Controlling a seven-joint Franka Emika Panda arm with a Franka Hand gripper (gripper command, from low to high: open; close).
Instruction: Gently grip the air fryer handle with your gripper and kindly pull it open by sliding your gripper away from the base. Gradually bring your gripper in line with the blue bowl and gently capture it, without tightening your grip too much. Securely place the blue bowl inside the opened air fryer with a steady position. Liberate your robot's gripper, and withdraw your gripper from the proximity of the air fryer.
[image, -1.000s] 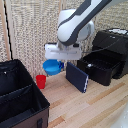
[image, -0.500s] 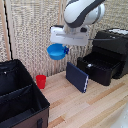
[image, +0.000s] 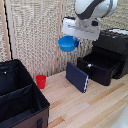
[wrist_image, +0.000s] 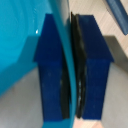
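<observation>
Hand (image: 75, 40): closed on the rim of the blue bowl (image: 67, 43); in the wrist view its fingers (wrist_image: 52, 70) pinch the bowl wall (wrist_image: 30, 45) from both sides.
Blue bowl: held in the air, well above the counter (image: 85, 107).
Air fryer (image: 107, 60): on the exterior view's right, drawer pulled out.
Red cup (image: 41, 81): standing on the counter.
Dark blue slab (image: 77, 77): propped upright near the drawer.

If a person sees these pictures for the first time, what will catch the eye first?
The blue bowl hangs in the air, its rim pinched by the gripper. To the exterior view's right, the black air fryer stands with its drawer pulled out. A small red cup stands on the wooden table.
</observation>
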